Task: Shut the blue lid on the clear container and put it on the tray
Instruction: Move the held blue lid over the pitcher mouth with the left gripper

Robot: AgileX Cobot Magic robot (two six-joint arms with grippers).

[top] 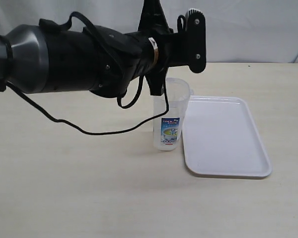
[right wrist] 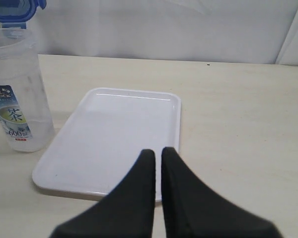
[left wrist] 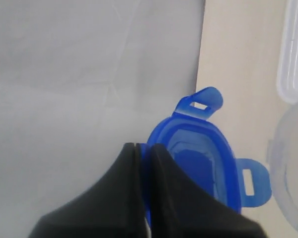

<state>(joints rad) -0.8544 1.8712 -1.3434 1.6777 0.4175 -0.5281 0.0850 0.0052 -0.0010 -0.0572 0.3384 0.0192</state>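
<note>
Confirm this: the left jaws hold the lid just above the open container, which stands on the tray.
Wrong in one point: the container stands on the table beside the tray, not on it, as the exterior view shows. The left jaws do hold the lid just above the open container.

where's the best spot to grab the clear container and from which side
Grip the clear container at its middle, by the label, coming in level from the tray side. It stands upright, tall and narrow, so fingers can likely span it; the left gripper holds the blue lid above its mouth, blocking the top.
</note>
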